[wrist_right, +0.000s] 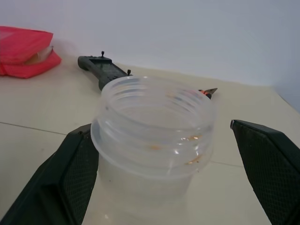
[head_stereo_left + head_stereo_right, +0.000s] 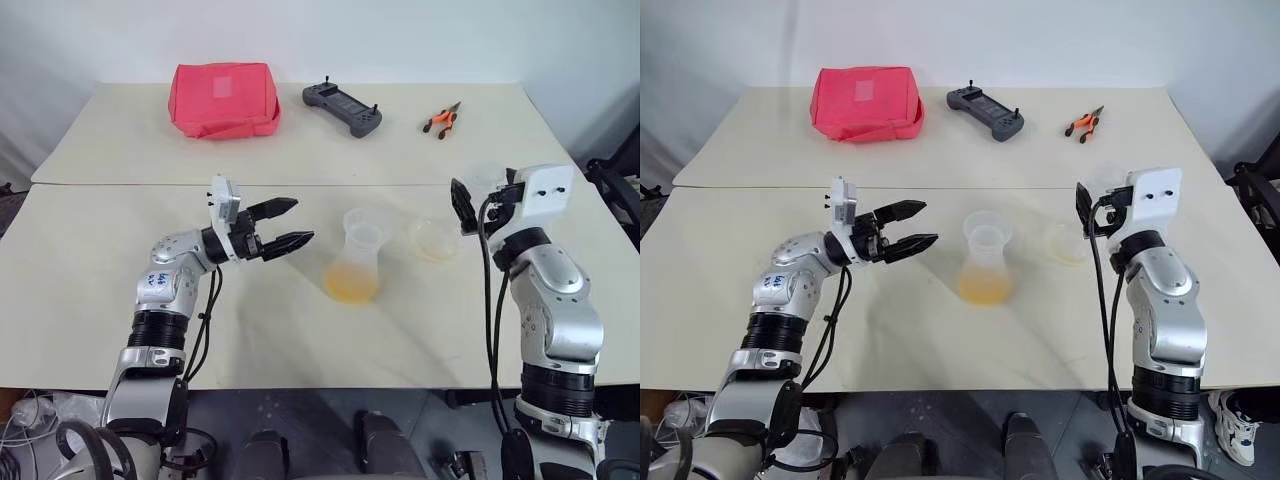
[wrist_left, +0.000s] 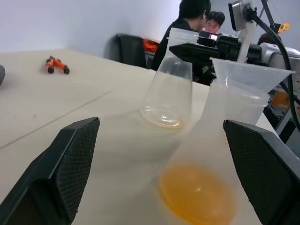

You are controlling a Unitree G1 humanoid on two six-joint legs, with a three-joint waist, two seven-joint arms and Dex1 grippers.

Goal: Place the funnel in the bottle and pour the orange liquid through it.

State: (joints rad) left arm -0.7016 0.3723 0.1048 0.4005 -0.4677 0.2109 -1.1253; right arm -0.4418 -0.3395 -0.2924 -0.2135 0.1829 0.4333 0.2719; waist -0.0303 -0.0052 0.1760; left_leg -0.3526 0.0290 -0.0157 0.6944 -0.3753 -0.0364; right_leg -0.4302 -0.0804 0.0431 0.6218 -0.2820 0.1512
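Table (image 2: 120, 300): bottle (image 2: 355, 265) just beyond spread left fingers (image 2: 285, 240).

Layout on near table (image 2: 120, 330): bottle (image 2: 354, 268) at centre w/ funnel (image 2: 364, 226) seated in its neck; orange liquid (image 2: 351, 286) in bottle base. Wide round container (image 2: 435, 238) just right of bottle, apart from it. Left gripper (image 2: 292, 223) left of bottle, level w/ funnel, not touching. Right gripper (image 1: 164, 178) right of container, one finger either side. Far table (image 2: 300, 140) behind, L to R: pouch (image 2: 224, 99), handheld controller (image 2: 343, 108), pliers (image 2: 442, 120).
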